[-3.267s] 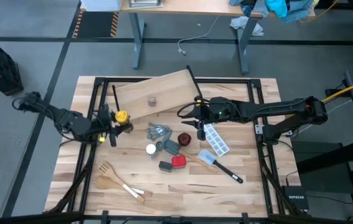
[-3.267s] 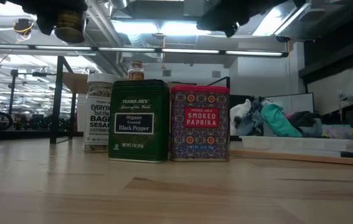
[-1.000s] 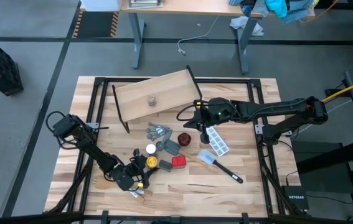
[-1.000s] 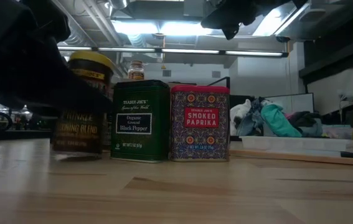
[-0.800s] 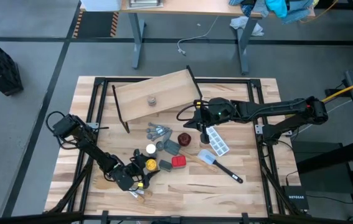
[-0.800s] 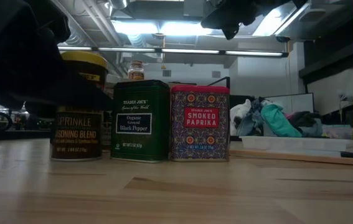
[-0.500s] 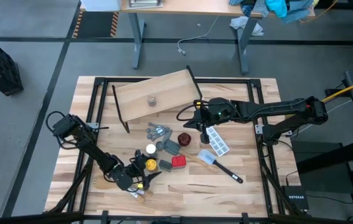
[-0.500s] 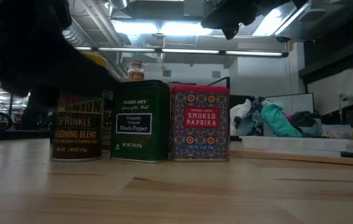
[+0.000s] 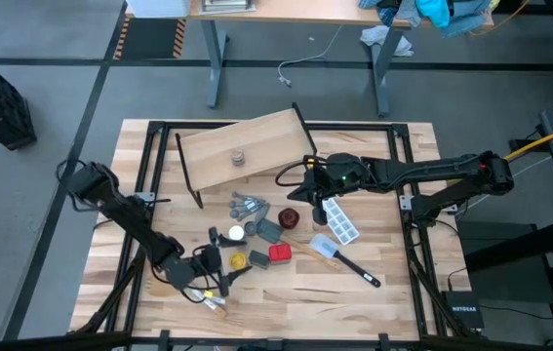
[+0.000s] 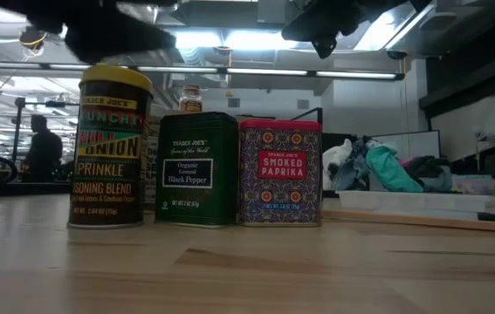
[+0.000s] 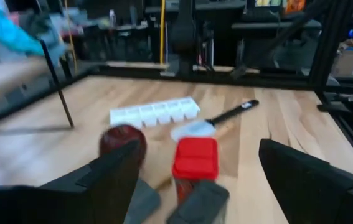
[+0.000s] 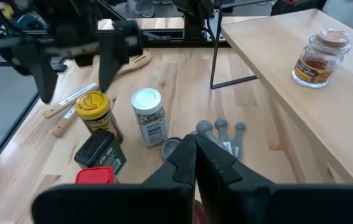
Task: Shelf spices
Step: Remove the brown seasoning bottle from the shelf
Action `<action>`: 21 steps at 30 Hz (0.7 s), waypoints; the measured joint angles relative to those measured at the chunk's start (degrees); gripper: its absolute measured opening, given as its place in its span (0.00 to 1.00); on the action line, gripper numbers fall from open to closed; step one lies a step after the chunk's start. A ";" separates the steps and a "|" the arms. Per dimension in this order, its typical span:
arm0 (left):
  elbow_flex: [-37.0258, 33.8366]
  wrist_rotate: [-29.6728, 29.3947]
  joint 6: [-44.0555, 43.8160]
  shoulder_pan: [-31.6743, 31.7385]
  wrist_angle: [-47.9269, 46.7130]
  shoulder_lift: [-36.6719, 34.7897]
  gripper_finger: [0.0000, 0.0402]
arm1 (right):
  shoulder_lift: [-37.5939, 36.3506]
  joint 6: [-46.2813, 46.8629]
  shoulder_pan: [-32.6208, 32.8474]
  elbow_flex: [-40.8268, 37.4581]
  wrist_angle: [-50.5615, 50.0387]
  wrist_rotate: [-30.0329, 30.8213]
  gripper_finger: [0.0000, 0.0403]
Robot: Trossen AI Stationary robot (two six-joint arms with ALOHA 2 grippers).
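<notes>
1. Yellow-capped jar (image 9: 239, 260) stands on the table near its middle, beside the dark tin (image 9: 258, 259).
2. My left gripper (image 9: 210, 264) hangs wide open just beside it, empty.
3. My right gripper (image 9: 305, 191) is shut, empty, near the shelf (image 9: 242, 149).

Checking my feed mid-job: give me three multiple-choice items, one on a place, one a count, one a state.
1. The yellow-capped jar stands: A off the table; B on the tabletop beside the dark grey tin; C in mid-air.
2. Spice containers on the shelf: A one; B two; C three.
3. The right gripper has its fingers: A open; B shut, empty; C shut on a jar.
Answers: B, upright by that tin; A, only the tiny jar; B, fingers meet, nothing between.
</notes>
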 joint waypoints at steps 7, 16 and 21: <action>-0.02 -1.29 8.88 0.00 -0.13 -5.46 0.79 | 0.02 -0.99 -0.03 0.00 0.29 0.02 0.09; -0.04 -5.81 17.32 0.00 -0.25 -7.12 0.79 | 5.61 -0.86 -0.04 -0.02 8.86 6.47 0.38; -0.04 -14.47 22.09 -0.22 -0.17 -7.37 0.79 | 11.08 -1.58 -0.04 -0.02 19.45 15.25 0.50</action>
